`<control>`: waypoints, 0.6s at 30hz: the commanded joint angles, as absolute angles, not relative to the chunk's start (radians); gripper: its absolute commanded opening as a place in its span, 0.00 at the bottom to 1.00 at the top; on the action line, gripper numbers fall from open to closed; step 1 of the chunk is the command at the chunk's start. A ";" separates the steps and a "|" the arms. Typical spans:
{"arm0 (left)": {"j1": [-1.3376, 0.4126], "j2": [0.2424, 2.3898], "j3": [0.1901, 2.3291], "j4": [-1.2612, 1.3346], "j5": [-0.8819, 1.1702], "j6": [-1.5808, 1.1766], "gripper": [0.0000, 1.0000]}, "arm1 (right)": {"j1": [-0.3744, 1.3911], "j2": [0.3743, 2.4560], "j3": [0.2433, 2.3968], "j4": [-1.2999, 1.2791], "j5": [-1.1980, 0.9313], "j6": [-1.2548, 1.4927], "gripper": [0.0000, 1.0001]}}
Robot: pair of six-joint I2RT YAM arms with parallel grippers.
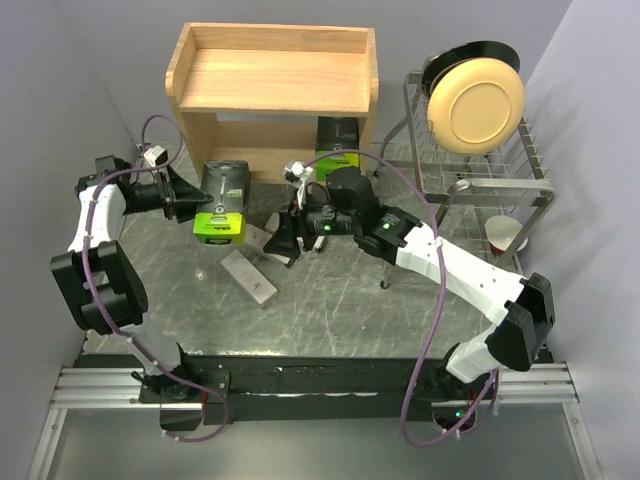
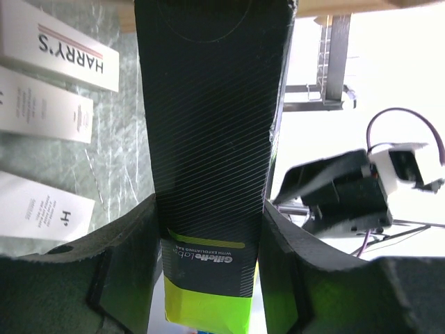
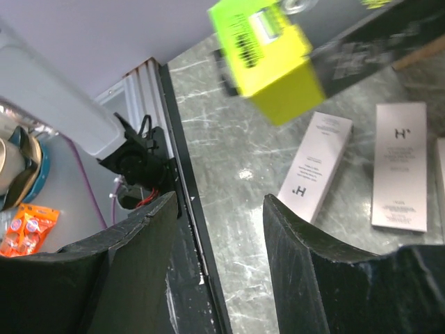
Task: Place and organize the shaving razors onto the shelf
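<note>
The wooden shelf (image 1: 275, 80) stands at the back centre. My left gripper (image 1: 188, 200) is shut on a black-and-lime razor pack (image 1: 222, 200), which it holds off the table in front of the shelf's left side; in the left wrist view the pack (image 2: 208, 139) sits between both fingers. A second black-and-lime pack (image 1: 337, 140) stands in the shelf's lower tier. My right gripper (image 1: 282, 240) is open and empty over the table middle. Three slim white boxes lie flat there (image 3: 316, 163) (image 3: 400, 163) (image 3: 440, 181); from above I see one fully (image 1: 248, 275).
A wire dish rack (image 1: 500, 180) stands at the right with a cream plate (image 1: 475, 105) upright in it and a small cup (image 1: 505, 235) at its near end. The table's black front rail (image 3: 191, 229) runs along its near edge.
</note>
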State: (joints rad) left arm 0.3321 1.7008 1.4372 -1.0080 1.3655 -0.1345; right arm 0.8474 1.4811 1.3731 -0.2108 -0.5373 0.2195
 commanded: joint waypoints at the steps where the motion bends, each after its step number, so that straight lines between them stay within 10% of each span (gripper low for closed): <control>1: 0.321 1.727 1.503 -0.916 1.451 -0.250 0.24 | 0.888 1.494 1.419 -0.176 -0.519 0.158 0.59; 11: 0.322 1.761 1.519 -0.766 1.427 -0.452 0.28 | 0.963 1.627 1.543 -0.138 -0.313 0.155 0.26; 18: 0.322 1.753 1.513 -0.632 1.410 -0.598 0.30 | 0.986 1.785 1.687 -0.153 -0.244 0.146 0.22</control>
